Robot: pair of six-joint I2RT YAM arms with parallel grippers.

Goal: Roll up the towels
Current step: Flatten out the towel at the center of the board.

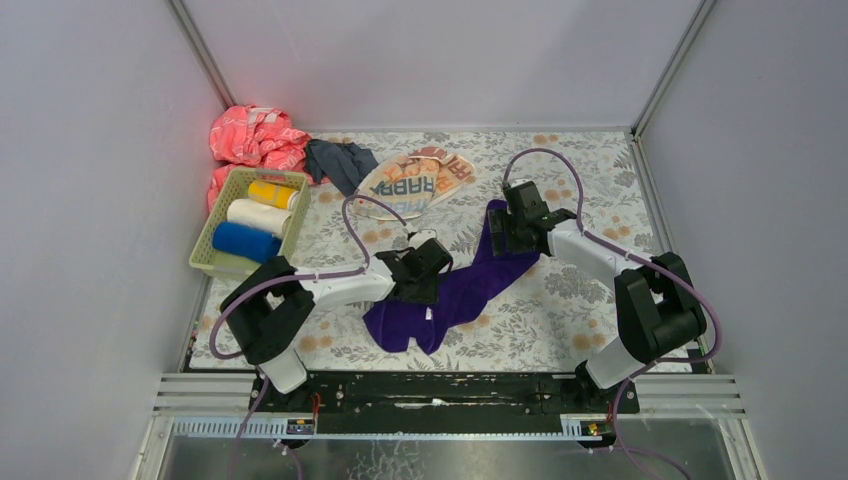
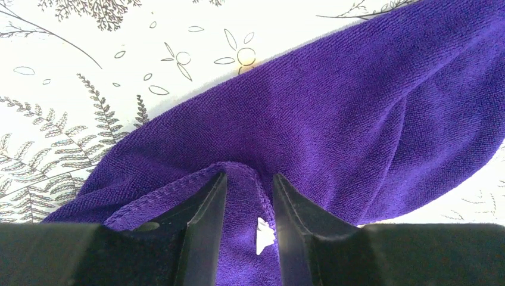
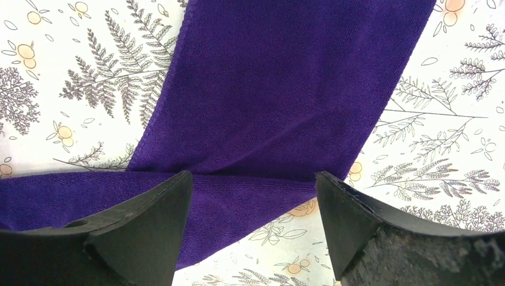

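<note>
With the purple towel (image 1: 465, 290) bunched on the table (image 1: 580, 300), your left gripper (image 2: 250, 182) part open around its hem and right gripper (image 3: 253, 179) spread wide above the far end, pinch that end and pull flat before rolling.

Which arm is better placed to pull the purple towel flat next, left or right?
Left, probably. The left tool is part open around a hemmed fold of the purple towel, while the right tool hangs open over the other end, holding nothing.
</note>
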